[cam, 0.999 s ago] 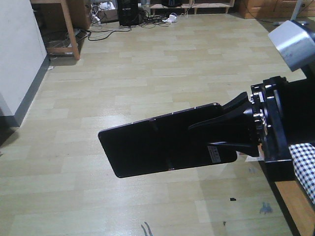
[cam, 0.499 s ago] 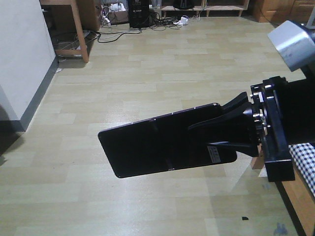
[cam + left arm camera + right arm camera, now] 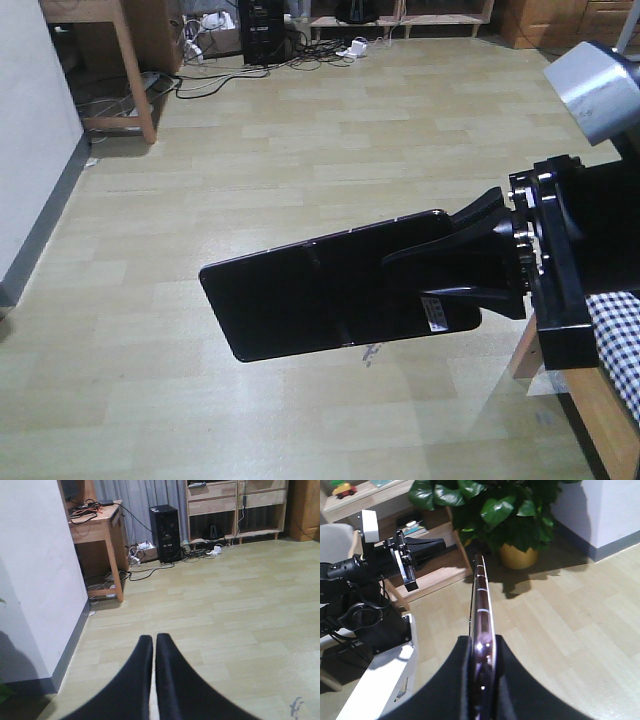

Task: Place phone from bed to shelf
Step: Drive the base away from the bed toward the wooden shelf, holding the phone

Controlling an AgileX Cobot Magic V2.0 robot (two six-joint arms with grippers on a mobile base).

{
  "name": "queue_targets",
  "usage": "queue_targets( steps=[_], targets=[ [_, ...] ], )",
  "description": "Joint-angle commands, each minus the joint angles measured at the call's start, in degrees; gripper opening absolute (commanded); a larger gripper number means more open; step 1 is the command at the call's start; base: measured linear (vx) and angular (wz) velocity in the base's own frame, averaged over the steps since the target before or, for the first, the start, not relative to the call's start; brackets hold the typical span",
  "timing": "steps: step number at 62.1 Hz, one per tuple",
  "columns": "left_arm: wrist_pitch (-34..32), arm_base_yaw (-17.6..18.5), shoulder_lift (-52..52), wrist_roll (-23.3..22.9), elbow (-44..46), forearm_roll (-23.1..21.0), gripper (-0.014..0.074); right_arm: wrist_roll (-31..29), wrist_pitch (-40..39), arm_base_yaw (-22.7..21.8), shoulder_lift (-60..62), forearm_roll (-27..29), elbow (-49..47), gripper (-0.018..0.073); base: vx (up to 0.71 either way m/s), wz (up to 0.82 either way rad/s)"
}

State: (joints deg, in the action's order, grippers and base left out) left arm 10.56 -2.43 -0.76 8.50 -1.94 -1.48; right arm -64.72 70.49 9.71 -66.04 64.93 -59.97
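Note:
The phone (image 3: 300,300), a glossy black slab with a crease and a small white sticker, hangs tilted above the floor. My right gripper (image 3: 405,278) is shut on its right end. In the right wrist view the phone (image 3: 480,590) shows edge-on, its pinkish metal rim clamped by the right gripper (image 3: 482,639). The bed (image 3: 618,335), with its checked sheet and wooden frame, shows at the lower right. My left gripper (image 3: 153,639) is shut with nothing in it, over bare floor. A light wooden shelf (image 3: 437,577) stands behind the left arm, beside a potted plant.
A white wall (image 3: 35,580) is at the left. Beside it stand a wooden desk (image 3: 100,525), cables and a black computer tower (image 3: 167,532). A low wooden drawer unit (image 3: 235,505) lines the far wall. The potted plant (image 3: 515,525) and the robot's white base (image 3: 385,680) are near the shelf.
The floor, desk and wall have shifted in the front view and more of the bed frame shows. The phone stays in the same place in my right gripper.

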Motion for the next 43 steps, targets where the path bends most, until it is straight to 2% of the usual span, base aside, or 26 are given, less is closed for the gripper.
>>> queue_targets(
  steps=[1,43],
  targets=[
    [-4.15,0.2,-0.77,-0.33,1.22,-0.52,0.0001,0.0,3.14,0.03,1.2,5.56,-1.46,-0.0002,0.29,-0.12],
    [-4.15,0.2,-0.77,-0.33,1.22,-0.52,0.0001,0.0,3.14,0.03,1.2,5.56,-1.46,-0.0002,0.3,-0.12]
  ],
)
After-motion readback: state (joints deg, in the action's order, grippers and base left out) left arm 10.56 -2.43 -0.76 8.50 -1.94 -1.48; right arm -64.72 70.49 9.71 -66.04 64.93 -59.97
